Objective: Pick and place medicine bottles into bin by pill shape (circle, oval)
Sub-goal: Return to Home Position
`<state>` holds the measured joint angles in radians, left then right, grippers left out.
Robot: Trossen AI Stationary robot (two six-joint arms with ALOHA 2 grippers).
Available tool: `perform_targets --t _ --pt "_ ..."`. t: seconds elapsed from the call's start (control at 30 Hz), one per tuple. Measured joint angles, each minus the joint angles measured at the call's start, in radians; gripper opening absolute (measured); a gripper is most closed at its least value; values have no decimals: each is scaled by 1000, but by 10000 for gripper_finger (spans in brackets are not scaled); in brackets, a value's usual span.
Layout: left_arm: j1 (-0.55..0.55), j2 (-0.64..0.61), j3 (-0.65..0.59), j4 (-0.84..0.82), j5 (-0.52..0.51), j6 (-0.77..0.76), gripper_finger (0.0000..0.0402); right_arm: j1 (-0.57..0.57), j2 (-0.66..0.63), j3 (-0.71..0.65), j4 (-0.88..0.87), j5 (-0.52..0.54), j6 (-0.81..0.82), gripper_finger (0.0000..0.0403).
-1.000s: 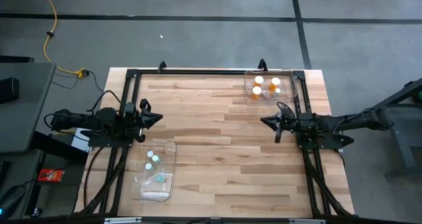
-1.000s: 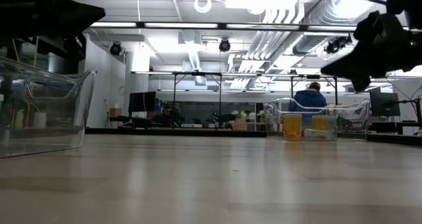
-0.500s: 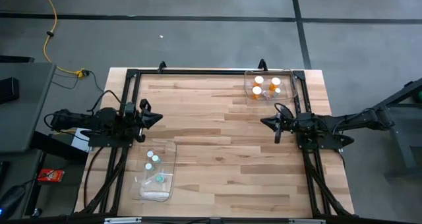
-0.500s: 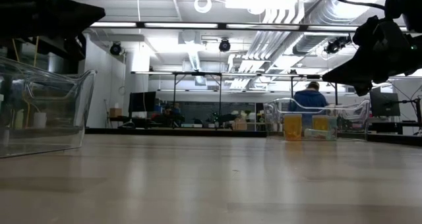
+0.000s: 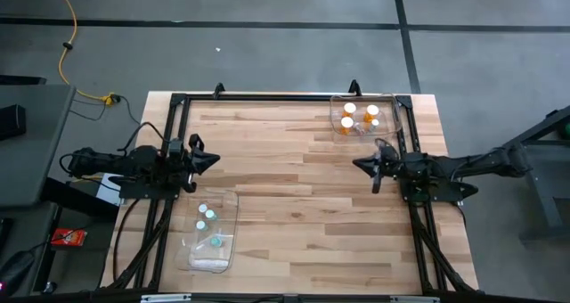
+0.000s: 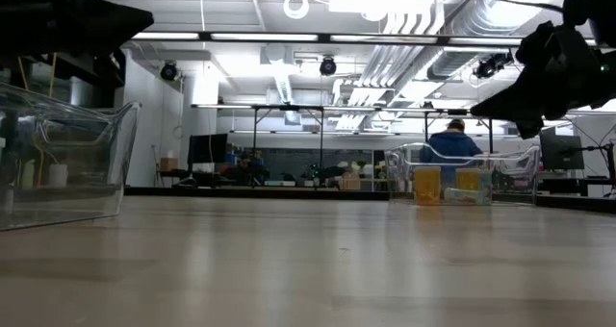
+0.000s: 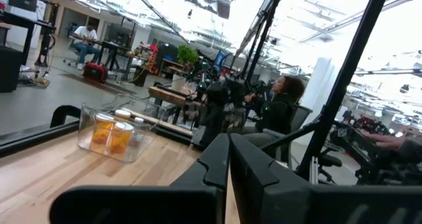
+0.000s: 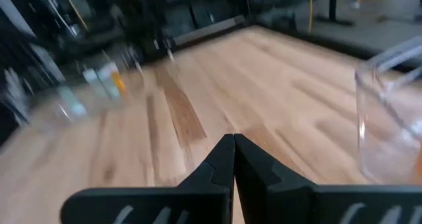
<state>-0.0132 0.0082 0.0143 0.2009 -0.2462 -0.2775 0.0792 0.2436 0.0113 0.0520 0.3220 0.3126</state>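
Observation:
Several orange-amber, white-capped medicine bottles [image 5: 359, 117] stand in a clear bin [image 5: 389, 102] at the table's far right; they also show in the left wrist view [image 7: 113, 133]. Four pale teal bottles [image 5: 207, 217] stand in a clear bin [image 5: 233, 241] at the near left. My left gripper [image 5: 215, 159] hangs shut and empty over the table's left side. My right gripper [image 5: 356, 164] hangs shut and empty over the right side, just near of the far bin.
A black frame [image 5: 285, 95] runs along the table's far edge and down both sides. People sit at benches in the room behind the table [image 7: 280, 105]. The wooden table top [image 5: 294, 187] lies bare between the two bins.
My right gripper has shifted slightly down, staying shut; nothing else has moved.

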Motion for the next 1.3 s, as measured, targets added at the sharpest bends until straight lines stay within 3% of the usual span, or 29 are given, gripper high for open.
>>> perform_targets --t 0.27,0.6,1.3 --pt "0 -5 1 -152 0 0 5 0 -243 0 23 2 1 0" --pt "-1 -5 1 -168 56 0 5 0 -243 -2 55 7 0 0" --pt "-1 -4 1 -167 55 0 5 0 -218 -2 33 4 0 0"
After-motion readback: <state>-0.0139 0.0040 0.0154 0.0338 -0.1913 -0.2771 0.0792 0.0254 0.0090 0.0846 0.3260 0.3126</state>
